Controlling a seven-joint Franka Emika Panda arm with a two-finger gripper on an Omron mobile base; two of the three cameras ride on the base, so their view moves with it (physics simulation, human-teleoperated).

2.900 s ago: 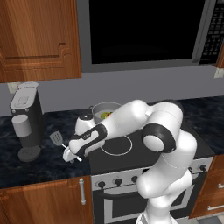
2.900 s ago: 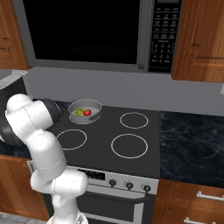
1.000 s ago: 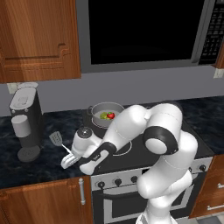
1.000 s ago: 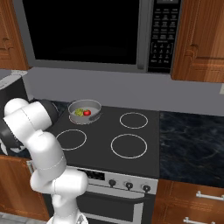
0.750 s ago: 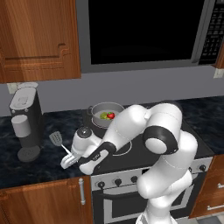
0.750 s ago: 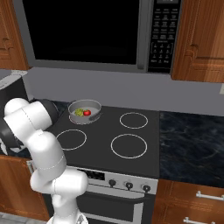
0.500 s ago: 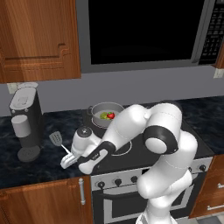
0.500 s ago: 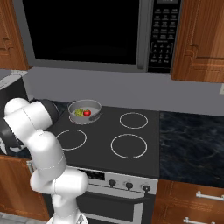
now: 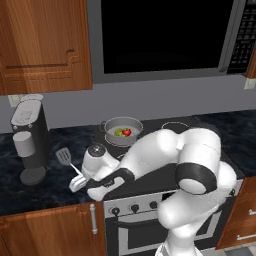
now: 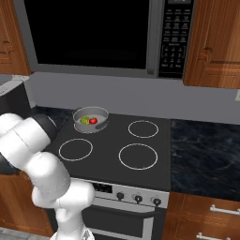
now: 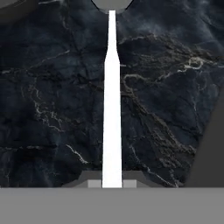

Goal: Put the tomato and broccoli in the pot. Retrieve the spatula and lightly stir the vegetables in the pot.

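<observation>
Pincer (image 11: 112,183) now shut on spatula (image 11: 112,109) handle, prev. open.

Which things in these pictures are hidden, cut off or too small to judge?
- Spatula: in the hand view the top edge cuts off its blade.
- Gripper: in the left base view the white hand covers the fingers, though the hand view shows them shut on the handle.
- Tomato and broccoli in the pot: too small in the right base view to tell whether they touch.
</observation>
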